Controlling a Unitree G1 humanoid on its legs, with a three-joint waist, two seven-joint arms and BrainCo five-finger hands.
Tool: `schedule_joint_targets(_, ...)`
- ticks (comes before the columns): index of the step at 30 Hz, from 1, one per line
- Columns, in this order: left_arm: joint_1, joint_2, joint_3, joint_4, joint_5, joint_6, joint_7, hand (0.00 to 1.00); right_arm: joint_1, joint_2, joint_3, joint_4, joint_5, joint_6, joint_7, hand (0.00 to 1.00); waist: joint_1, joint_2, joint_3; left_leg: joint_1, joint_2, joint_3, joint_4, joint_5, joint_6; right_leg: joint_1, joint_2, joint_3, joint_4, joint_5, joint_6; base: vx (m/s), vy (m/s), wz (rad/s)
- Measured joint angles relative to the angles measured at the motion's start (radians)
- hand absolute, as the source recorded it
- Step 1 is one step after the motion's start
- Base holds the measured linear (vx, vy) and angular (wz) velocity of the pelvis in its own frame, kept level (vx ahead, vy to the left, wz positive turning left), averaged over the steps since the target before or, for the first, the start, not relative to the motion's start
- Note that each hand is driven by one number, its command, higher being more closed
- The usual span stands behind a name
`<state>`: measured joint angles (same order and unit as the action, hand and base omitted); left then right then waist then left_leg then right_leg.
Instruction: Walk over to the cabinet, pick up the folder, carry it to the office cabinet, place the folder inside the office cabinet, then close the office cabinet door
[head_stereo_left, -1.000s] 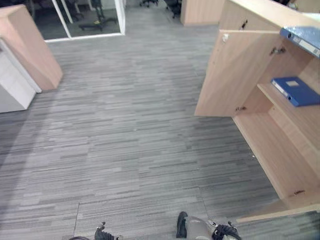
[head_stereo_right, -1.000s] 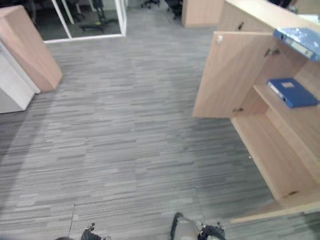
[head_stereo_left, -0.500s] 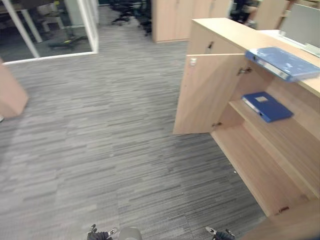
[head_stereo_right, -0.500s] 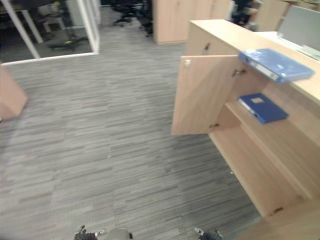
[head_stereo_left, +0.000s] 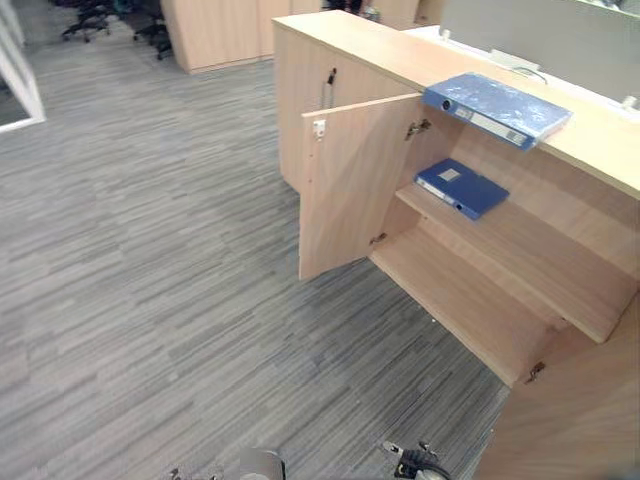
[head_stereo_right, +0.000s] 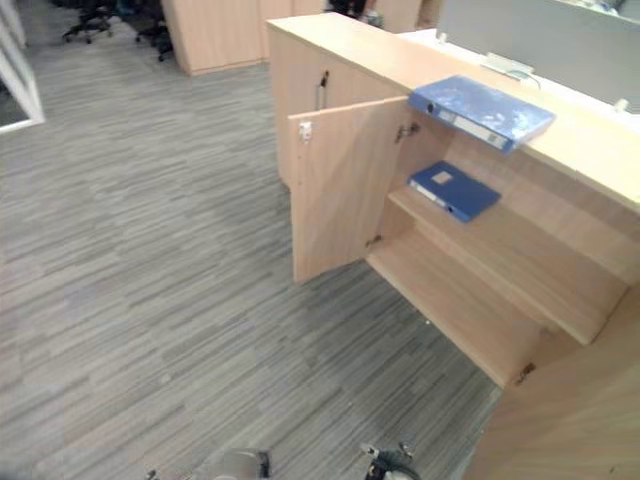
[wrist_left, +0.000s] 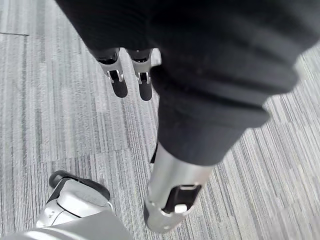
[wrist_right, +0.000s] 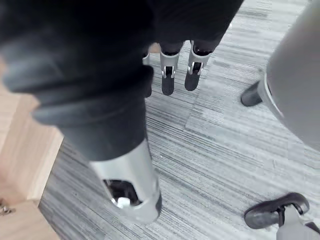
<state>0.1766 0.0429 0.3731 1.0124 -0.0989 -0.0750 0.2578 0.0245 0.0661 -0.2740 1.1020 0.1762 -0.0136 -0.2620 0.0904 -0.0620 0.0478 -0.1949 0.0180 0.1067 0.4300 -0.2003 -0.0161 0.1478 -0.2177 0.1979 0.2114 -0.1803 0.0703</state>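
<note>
The left hand (wrist_left: 176, 186) hangs pointing downward, its fingers (wrist_left: 119, 82) straight and slack in a row under the dark ribbed wrist cover, thumb standing well apart from them. The right hand (wrist_right: 131, 181) hangs the same way, fingers (wrist_right: 168, 80) loose and uncurled, thumb apart.
</note>
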Motion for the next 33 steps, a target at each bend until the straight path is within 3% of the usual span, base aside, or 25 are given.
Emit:
schedule_joint_targets(2,0.001,0.012,-0.033,0.006,-0.001,0.004,0.0,0.0,0.0,-0.002,-0.039,0.001,-0.001,0.014,0.009,0.0,-0.002,0.002,-0.011,0.068,-0.01,0.022,-0.05,-0.007,0.011,-0.064,-0.006,0.0,0.157,0.009,0.007,0.23,0.144,-0.54)
schedule_joint_targets(5,0.004,0.028,-0.084,-0.001,0.002,0.009,-0.003,0.0,0.004,-0.014,-0.059,-0.014,0.0,0.013,0.015,0.0,-0.024,0.013,-0.006,0.191,-0.008,0.028,-0.114,-0.018,0.03,-0.194,0.008,-0.025,0.511,0.105,0.021,0.17,0.058,-0.25)
schedule_joint_targets(6,0.003,0.028,-0.082,-0.004,0.003,0.01,-0.003,0.0,0.007,-0.014,-0.053,-0.031,0.0,0.01,0.016,0.0,-0.026,0.011,-0.002,0.232,-0.004,0.038,-0.138,-0.028,0.037,-0.263,0.007,-0.057,0.652,0.053,0.004,0.16,-0.001,-0.27)
schedule_joint_targets(8,-0.003,0.02,-0.079,-0.014,0.005,0.013,-0.003,0.0,0.008,-0.019,-0.051,-0.064,0.0,0.004,0.016,0.0,-0.038,0.023,0.006,0.275,0.01,0.047,-0.169,-0.041,0.034,-0.376,0.019,-0.133,0.765,-0.021,-0.013,0.13,-0.075,-0.26)
schedule_joint_targets(10,-0.007,0.015,-0.078,-0.025,0.011,0.012,-0.003,0.0,0.01,-0.026,-0.049,-0.077,0.0,-0.008,0.015,0.0,-0.048,0.024,0.027,0.333,0.026,0.051,-0.199,-0.056,0.032,-0.417,0.035,-0.224,0.713,-0.051,-0.011,0.12,-0.126,-0.11)
schedule_joint_targets(12,-0.011,0.013,-0.071,-0.025,0.01,0.012,-0.003,0.0,0.019,-0.029,-0.047,-0.079,0.001,-0.01,0.014,0.0,-0.051,0.021,0.034,0.376,0.04,0.05,-0.215,-0.078,0.003,-0.423,0.045,-0.305,0.524,-0.048,-0.017,0.15,-0.163,0.0)
schedule_joint_targets(13,-0.013,0.008,-0.052,-0.025,0.006,0.01,-0.003,0.0,0.028,-0.028,-0.047,-0.085,0.003,-0.01,0.014,0.0,-0.051,0.012,0.04,0.395,0.034,0.051,-0.216,-0.097,-0.018,-0.417,0.044,-0.342,0.336,-0.009,-0.018,0.26,-0.225,0.02)
schedule_joint_targets(14,-0.026,-0.018,-0.038,-0.001,-0.011,0.012,-0.001,0.0,0.03,-0.055,-0.048,-0.086,0.008,-0.012,0.014,0.0,-0.059,0.043,0.05,0.424,0.052,0.033,-0.225,-0.109,-0.022,-0.387,0.07,-0.374,0.317,0.03,-0.027,0.29,-0.221,0.03)
schedule_joint_targets(16,-0.028,-0.053,-0.02,-0.004,-0.04,0.005,-0.001,0.0,0.028,-0.071,-0.048,-0.086,0.006,-0.011,0.013,0.0,-0.059,0.073,0.047,0.428,0.087,0.013,-0.263,-0.084,-0.031,-0.391,0.115,-0.387,0.307,0.023,-0.041,0.33,-0.21,-0.09)
schedule_joint_targets(20,-0.084,-0.082,-0.016,0.0,-0.059,0.003,-0.001,0.0,0.047,-0.073,-0.049,-0.076,0.0,-0.006,0.013,0.0,-0.071,0.066,0.073,0.469,0.107,0.009,-0.306,-0.02,-0.032,-0.374,0.127,-0.453,0.326,-0.007,-0.081,0.27,-0.206,-0.18)
schedule_joint_targets(22,-0.091,-0.084,-0.016,0.0,-0.05,0.003,-0.001,0.0,0.057,-0.07,-0.052,-0.076,0.001,-0.007,0.012,0.0,-0.086,0.064,0.072,0.48,0.114,0.006,-0.296,-0.012,-0.036,-0.34,0.133,-0.468,0.292,-0.022,-0.078,0.15,-0.114,0.02)
schedule_joint_targets(24,-0.091,-0.085,-0.007,-0.005,-0.05,0.004,-0.002,0.0,0.061,-0.065,-0.052,-0.075,0.0,-0.007,0.013,0.0,-0.096,0.065,0.062,0.452,0.133,-0.009,-0.191,-0.017,-0.045,-0.287,0.154,-0.477,0.227,-0.032,-0.071,0.15,-0.112,0.08)
schedule_joint_targets(25,-0.089,-0.088,0.014,-0.017,-0.05,0.005,-0.003,0.0,0.071,-0.063,-0.051,-0.079,0.003,-0.007,0.013,0.0,-0.098,0.067,0.058,0.399,0.15,-0.019,-0.064,-0.027,-0.063,-0.26,0.173,-0.486,0.184,-0.034,-0.068,0.1,-0.132,0.12)
schedule_joint_targets(26,-0.081,-0.098,0.053,-0.044,-0.05,0.007,-0.006,0.0,0.079,-0.062,-0.05,-0.087,0.007,-0.008,0.014,0.0,-0.098,0.069,0.058,0.288,0.184,-0.041,0.185,-0.018,-0.088,-0.212,0.199,-0.486,0.131,-0.027,-0.079,0.18,-0.149,0.01)
schedule_joint_targets(27,-0.064,-0.108,0.078,-0.068,-0.051,0.008,-0.007,0.0,0.08,-0.064,-0.046,-0.087,0.012,-0.008,0.014,0.0,-0.091,0.078,0.057,0.184,0.227,-0.075,0.431,0.073,-0.138,-0.163,0.239,-0.476,0.095,-0.014,-0.099,0.16,-0.119,-0.2)
schedule_joint_targets(28,-0.05,-0.111,0.088,-0.079,-0.062,0.008,-0.009,0.0,0.078,-0.065,-0.036,-0.088,0.016,-0.008,0.014,0.0,-0.086,0.074,0.06,0.139,0.246,-0.088,0.534,0.122,-0.15,-0.14,0.261,-0.461,0.079,-0.013,-0.105,0.26,-0.033,-0.56)
schedule_joint_targets(29,-0.04,-0.107,0.09,-0.11,-0.072,0.008,-0.01,0.0,0.08,-0.071,-0.007,-0.086,0.02,-0.009,0.013,0.0,-0.069,0.076,0.06,0.069,0.269,-0.101,0.69,0.122,-0.145,-0.097,0.293,-0.432,0.056,-0.024,-0.129,0.28,0.044,-0.94)
schedule_joint_targets(30,-0.035,-0.105,0.07,-0.135,-0.074,0.008,-0.01,0.0,0.075,-0.067,0.006,-0.085,0.021,-0.007,0.012,0.0,-0.047,0.069,0.06,0.022,0.264,-0.084,0.753,0.073,-0.128,-0.069,0.305,-0.379,0.039,-0.026,-0.131,0.35,0.07,-1.1)
schedule_joint_targets(33,-0.028,-0.098,0.025,-0.162,-0.077,0.003,-0.012,0.0,0.046,-0.067,0.038,-0.082,0.018,-0.006,0.005,0.0,-0.013,0.059,0.061,-0.067,0.216,-0.065,0.698,-0.038,-0.089,-0.018,0.287,-0.241,0.005,-0.02,-0.122,0.27,0.167,-1.36)
